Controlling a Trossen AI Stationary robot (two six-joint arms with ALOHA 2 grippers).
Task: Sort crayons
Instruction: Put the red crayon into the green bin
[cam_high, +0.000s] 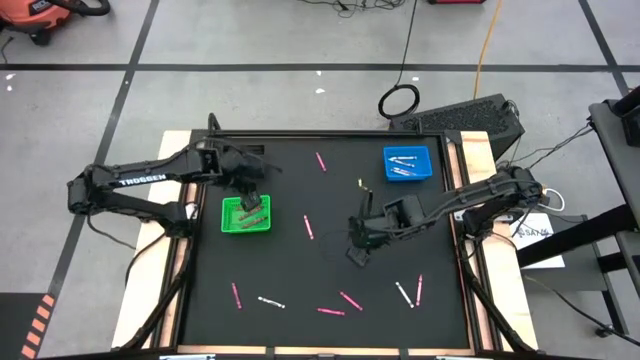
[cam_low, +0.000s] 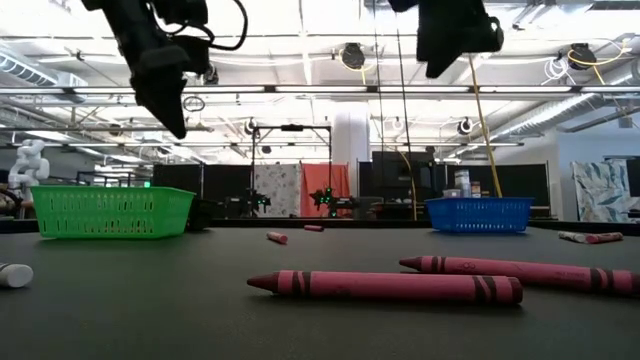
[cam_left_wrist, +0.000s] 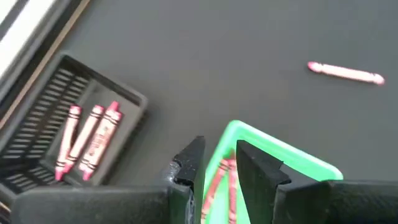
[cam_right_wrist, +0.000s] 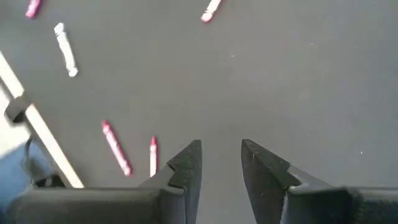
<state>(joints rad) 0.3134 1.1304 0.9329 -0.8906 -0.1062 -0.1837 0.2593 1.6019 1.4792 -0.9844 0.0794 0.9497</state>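
The tabletop (cam_high: 330, 230) is matt black with pale wooden edges. Green tray (cam_high: 245, 215) and blue tray (cam_high: 407, 163) look like slotted plastic. Pink crayons (cam_low: 385, 286) wear matt paper wrappers.

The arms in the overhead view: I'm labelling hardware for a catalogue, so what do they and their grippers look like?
Both are black jointed arms. The left arm carries white TROSSEN lettering along one link; the right arm shows no readable marking. Each gripper, left and right, has two dark, angular, wedge-shaped fingers.
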